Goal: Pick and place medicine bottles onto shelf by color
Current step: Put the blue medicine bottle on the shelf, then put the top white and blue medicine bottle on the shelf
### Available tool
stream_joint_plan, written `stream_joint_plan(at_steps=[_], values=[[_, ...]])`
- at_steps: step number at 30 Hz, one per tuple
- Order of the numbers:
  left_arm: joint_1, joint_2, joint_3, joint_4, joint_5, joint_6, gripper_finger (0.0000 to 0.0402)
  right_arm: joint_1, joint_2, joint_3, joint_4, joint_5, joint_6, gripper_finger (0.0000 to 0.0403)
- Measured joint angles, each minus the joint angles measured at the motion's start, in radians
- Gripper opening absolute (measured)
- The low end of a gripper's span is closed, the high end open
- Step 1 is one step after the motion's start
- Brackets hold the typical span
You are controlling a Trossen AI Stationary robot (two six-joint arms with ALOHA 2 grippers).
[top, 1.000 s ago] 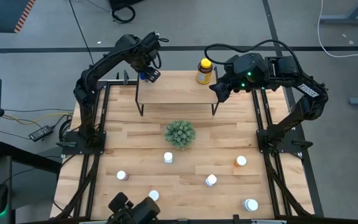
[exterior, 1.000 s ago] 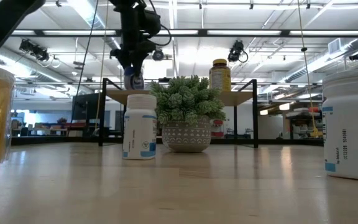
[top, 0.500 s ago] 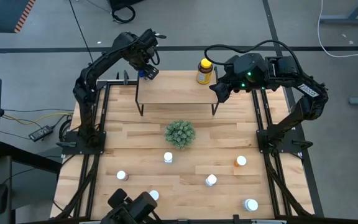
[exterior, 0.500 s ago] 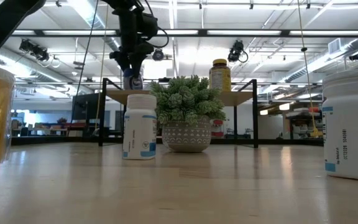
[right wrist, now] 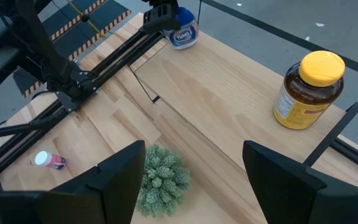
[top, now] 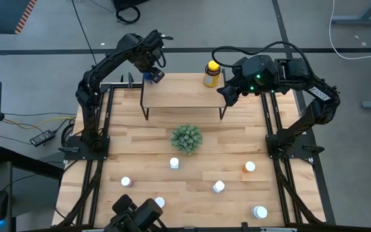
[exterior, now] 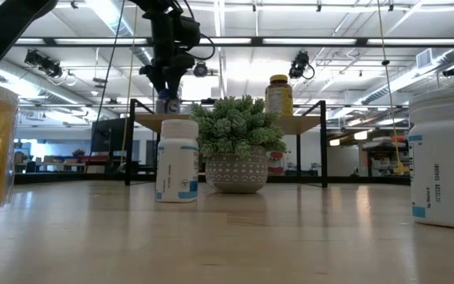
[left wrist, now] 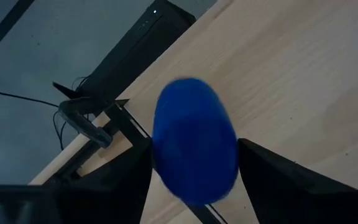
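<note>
A blue medicine bottle (right wrist: 183, 36) stands on the far left corner of the light-wood shelf (top: 182, 96). My left gripper (left wrist: 194, 171) is above it, one finger on each side of the bottle (left wrist: 194, 149). An amber bottle with a yellow cap (top: 212, 74) stands on the shelf's far right corner. My right gripper (right wrist: 194, 180) hangs open in the air off the shelf's right end, holding nothing. Several small white-capped bottles stand on the near half of the table, among them a bottle (top: 174, 164) and another bottle (top: 219, 187). My left gripper has the blue bottle between its two fingers, one at each side of the body (left wrist: 160, 155). The fingers come from above, pointing steeply down. The bottle is upright with its base on the shelf's far left corner (exterior: 168, 110).
A green spiky plant in a pot (top: 187, 138) sits mid-table, just in front of the shelf. More bottles stand at the near right, a bottle (top: 250, 167) and another bottle (top: 260, 211), and at the near left a bottle (top: 126, 182). The shelf's middle is bare wood.
</note>
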Motion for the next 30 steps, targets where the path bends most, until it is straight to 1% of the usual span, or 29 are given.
stream_joint_plan(at_steps=[7, 11, 16, 20, 21, 24, 26, 30], values=[[0.000, 0.000, 0.000, -0.001, 0.000, 0.021, 0.0277, 0.000, 0.000, 0.000, 0.000, 0.000, 0.007, 0.0276], [-0.002, -0.010, 0.008, -0.019, 0.000, 0.019, 0.0291, 0.000, 0.000, 0.000, 0.000, 0.000, 0.007, 0.0276], [-0.014, -0.012, 0.109, -0.070, 0.000, 0.016, 0.0298, 0.000, 0.000, 0.000, 0.000, 0.000, 0.007, 0.0276], [-0.035, -0.013, 0.225, -0.115, 0.000, -0.015, 0.0298, 0.000, 0.000, 0.000, 0.000, 0.000, 0.007, 0.0276], [-0.045, -0.014, 0.246, -0.110, 0.001, -0.034, 0.0298, 0.000, 0.000, 0.000, 0.000, 0.000, 0.007, 0.0276], [-0.083, -0.072, 0.213, -0.099, 0.029, -0.092, 0.0298, 0.000, 0.000, 0.000, 0.000, 0.000, 0.007, 0.0276], [-0.126, -0.100, 0.207, -0.109, 0.044, -0.111, 0.0298, 0.000, 0.000, 0.000, 0.000, 0.000, 0.007, 0.0276], [-0.235, -0.115, 0.202, -0.110, 0.063, -0.115, 0.0298, 0.014, 0.000, 0.000, -0.041, 0.001, -0.019, 0.0276]])
